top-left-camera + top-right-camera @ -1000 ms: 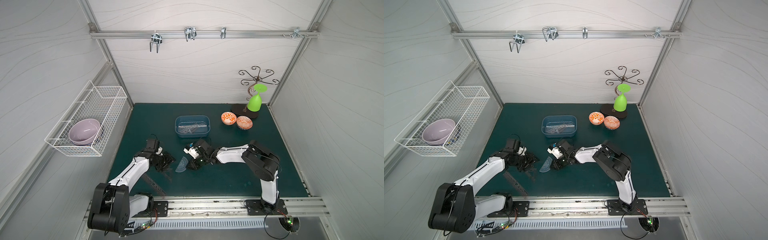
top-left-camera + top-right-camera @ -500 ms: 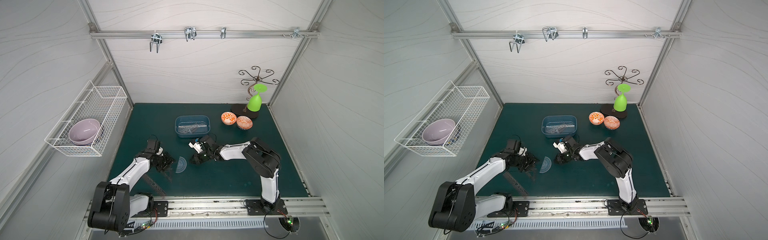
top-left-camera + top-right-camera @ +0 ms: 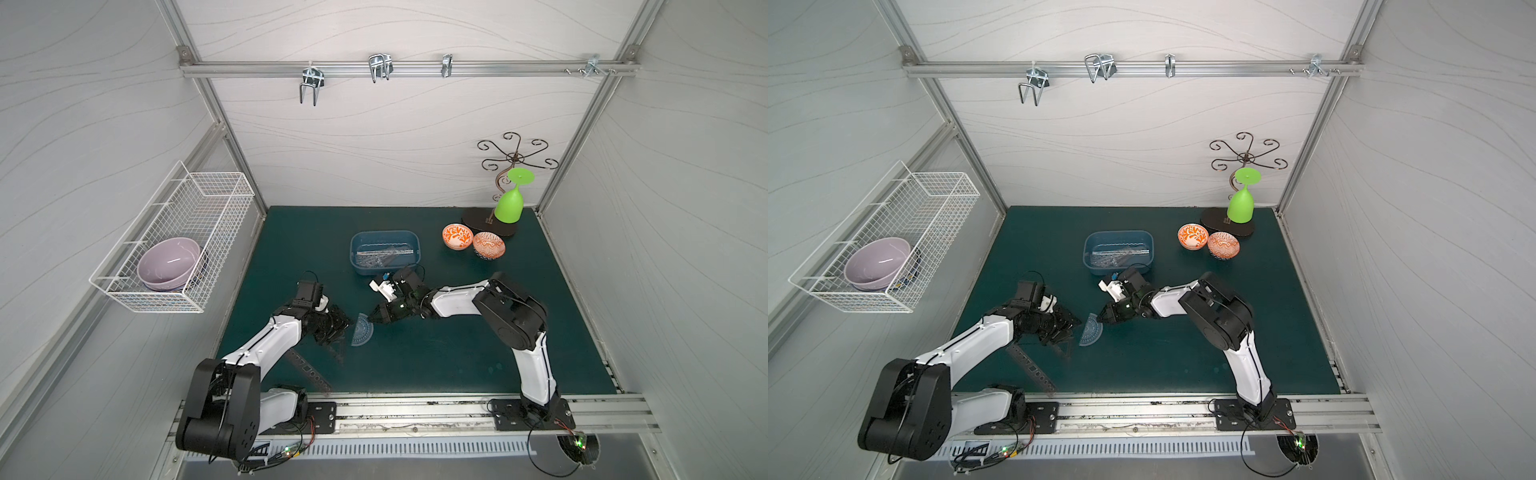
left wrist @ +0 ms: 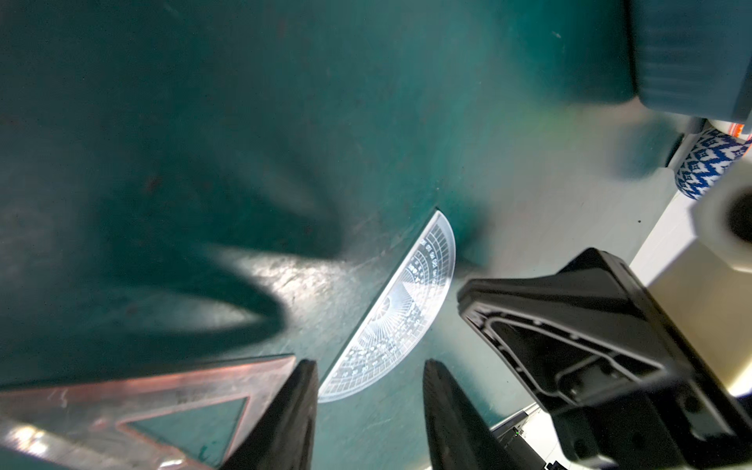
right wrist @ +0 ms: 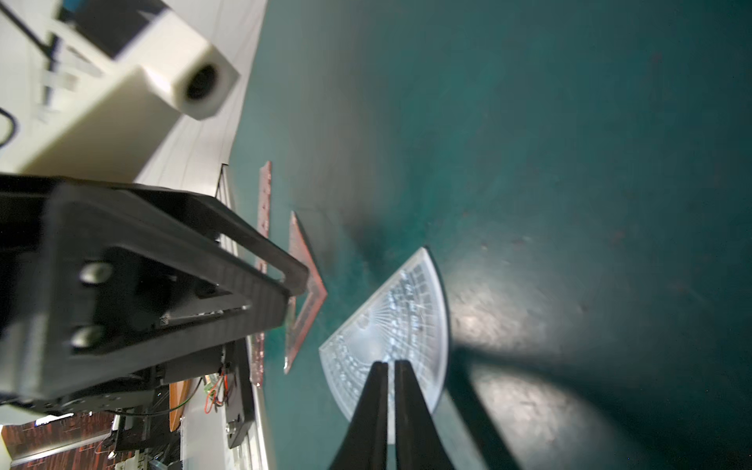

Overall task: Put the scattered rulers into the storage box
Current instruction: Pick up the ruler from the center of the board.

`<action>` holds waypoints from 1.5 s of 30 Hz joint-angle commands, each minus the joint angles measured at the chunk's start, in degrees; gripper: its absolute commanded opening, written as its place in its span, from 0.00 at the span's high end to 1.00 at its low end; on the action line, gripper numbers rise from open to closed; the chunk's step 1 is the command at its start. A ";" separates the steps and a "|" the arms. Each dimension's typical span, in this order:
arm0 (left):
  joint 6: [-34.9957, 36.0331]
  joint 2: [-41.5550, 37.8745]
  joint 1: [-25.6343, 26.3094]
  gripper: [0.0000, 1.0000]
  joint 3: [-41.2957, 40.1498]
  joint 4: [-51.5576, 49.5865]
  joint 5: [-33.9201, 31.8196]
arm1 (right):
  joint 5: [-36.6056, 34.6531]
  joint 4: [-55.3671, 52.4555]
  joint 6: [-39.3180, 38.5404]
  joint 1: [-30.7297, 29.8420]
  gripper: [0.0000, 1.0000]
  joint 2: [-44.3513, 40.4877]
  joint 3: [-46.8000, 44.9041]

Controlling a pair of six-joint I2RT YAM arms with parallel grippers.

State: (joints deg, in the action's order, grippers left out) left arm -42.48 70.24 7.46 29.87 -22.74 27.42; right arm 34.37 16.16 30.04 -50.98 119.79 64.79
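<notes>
The blue-grey storage box [image 3: 384,237] [image 3: 1119,237] at mid-table holds several clear rulers. A bluish protractor [image 3: 361,331] [image 3: 1091,331] [image 4: 407,309] [image 5: 390,317] lies flat on the green mat between my arms. My right gripper [image 3: 371,316] [image 3: 1102,314] [image 5: 390,368] is shut, its tips at the protractor's curved edge; no grip shows. My left gripper [image 3: 340,325] [image 3: 1073,324] [image 4: 368,374] is open just short of the protractor's end. One finger rests over a corner of a triangular set square [image 4: 122,407] [image 5: 305,293]. A stencil ruler [image 3: 309,372] [image 3: 1032,370] lies nearer the front.
Two orange patterned bowls [image 3: 457,236] [image 3: 489,244] and a green glass [image 3: 509,205] on a dark stand sit at the back right. A white wire basket [image 3: 174,237] with a purple bowl hangs on the left wall. A metal rail [image 3: 415,409] runs along the front edge.
My right gripper drew back toward the box, then came forward again to the protractor with its jaws closed. The left gripper narrowed a little and stayed in place. The protractor has turned a little, its top end swinging left.
</notes>
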 commanded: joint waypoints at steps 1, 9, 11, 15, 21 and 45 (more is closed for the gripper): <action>-0.10 0.25 0.55 0.53 -0.25 1.12 -0.16 | -0.36 -1.27 -0.70 -0.35 0.89 1.23 0.00; -0.85 2.06 2.08 0.52 -0.86 2.25 0.02 | -1.35 -1.98 -1.56 -0.35 0.89 1.36 -1.63; -0.90 2.26 2.34 0.52 -0.82 2.44 0.00 | -1.69 -2.14 -1.79 -0.35 0.89 1.24 -2.12; -1.18 2.60 2.81 0.52 -0.90 2.79 -0.17 | -1.98 -2.43 -2.10 -0.35 0.90 1.19 -2.98; -1.73 3.75 3.17 0.51 -1.39 4.27 0.55 | -2.57 -2.28 -2.31 -0.32 0.90 0.93 -4.30; -4.79 6.75 5.07 0.49 -4.17 12.06 3.59 | -5.05 -3.61 -2.72 -1.23 0.90 1.33 -5.99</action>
State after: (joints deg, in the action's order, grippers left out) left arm -45.98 74.74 11.29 27.42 -13.76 30.48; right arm 33.34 19.86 28.42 -51.33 119.39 61.17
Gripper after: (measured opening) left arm 0.505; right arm 0.098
